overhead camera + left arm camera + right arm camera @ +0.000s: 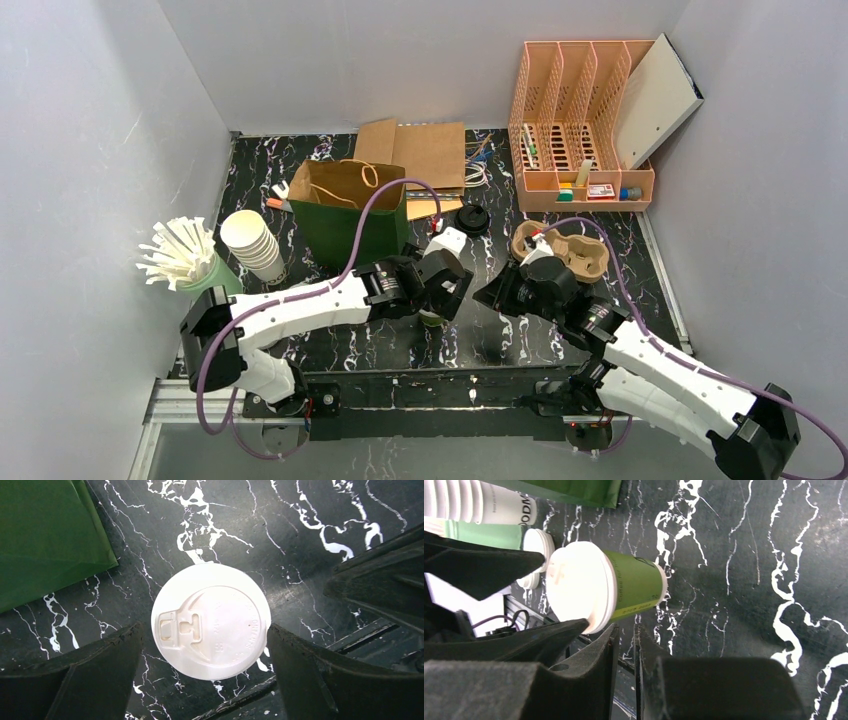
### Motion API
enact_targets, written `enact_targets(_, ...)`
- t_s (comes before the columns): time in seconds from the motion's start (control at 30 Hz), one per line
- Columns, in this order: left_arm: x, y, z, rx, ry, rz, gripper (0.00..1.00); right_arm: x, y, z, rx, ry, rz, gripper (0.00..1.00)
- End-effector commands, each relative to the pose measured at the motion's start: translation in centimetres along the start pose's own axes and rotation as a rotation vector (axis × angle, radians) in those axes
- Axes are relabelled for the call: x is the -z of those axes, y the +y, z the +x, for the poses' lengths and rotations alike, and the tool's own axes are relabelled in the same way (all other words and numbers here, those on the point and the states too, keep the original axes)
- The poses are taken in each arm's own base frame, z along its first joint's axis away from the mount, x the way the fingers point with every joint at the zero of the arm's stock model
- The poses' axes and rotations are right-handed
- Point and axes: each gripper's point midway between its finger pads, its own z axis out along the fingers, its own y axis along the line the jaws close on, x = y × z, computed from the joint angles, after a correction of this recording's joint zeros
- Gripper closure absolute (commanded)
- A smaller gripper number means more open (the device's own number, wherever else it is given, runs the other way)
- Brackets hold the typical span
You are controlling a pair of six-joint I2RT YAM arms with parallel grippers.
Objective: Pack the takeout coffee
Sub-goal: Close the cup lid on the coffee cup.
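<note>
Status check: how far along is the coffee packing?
Done: the green cup stands on the table with its white lid on. In hand: nothing gripped; the left claw hangs open astride the lid, and the right claw is shut and empty. Remaining: the cup goes into the cardboard carrier or green bag.

**Q:** On the desk, seen from above: how many coffees?

**A:** One lidded green cup (pixel 634 587). Also one green paper bag (pixel 350 225) and one cardboard carrier (pixel 575 255).

**Q:** And the supplies?

**A:** One stack of white cups (pixel 252 243), the number in it unreadable. One green holder (pixel 213 276) of white sticks (pixel 180 250), too many to count. One black lid (pixel 473 219). One pile of flat brown bags (pixel 425 150), its number unclear. One peach organizer (pixel 575 120).

**Q:** Machines?

**A:** Two, the left arm (pixel 300 305) and the right arm (pixel 660 375).
</note>
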Motion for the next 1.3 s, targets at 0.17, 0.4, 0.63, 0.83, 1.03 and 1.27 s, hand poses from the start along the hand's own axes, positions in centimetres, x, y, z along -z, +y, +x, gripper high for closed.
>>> enact_targets(0.17,-0.2,0.4,-0.1,0.003,0.016,-0.050,0.14,0.3,2.1,-1.4,-0.006,-0.054,-0.088,0.74)
enact_targets(0.4,-0.5,0.4,0.2,0.001,0.027,-0.055,0.25,0.3,2.2,-1.4,-0.001,-0.051,-0.093,0.74)
enact_targets(0.63,-1.0,0.4,1.2,0.003,0.057,-0.055,0.28,-0.3,3.0,-0.1,0.015,0.023,-0.148,0.74)
enact_targets(0.83,-1.4,0.2,2.3,0.006,0.091,-0.049,0.30,-1.1,3.5,1.2,0.015,0.093,-0.189,0.73)
enact_targets(1.03,-1.6,0.3,3.1,-0.001,0.114,-0.049,0.31,-1.9,3.7,1.6,-0.010,0.110,-0.225,0.73)
enact_targets(1.27,-2.1,0.0,4.2,-0.014,0.153,-0.045,0.33,-2.5,3.1,2.1,-0.039,0.137,-0.230,0.73)
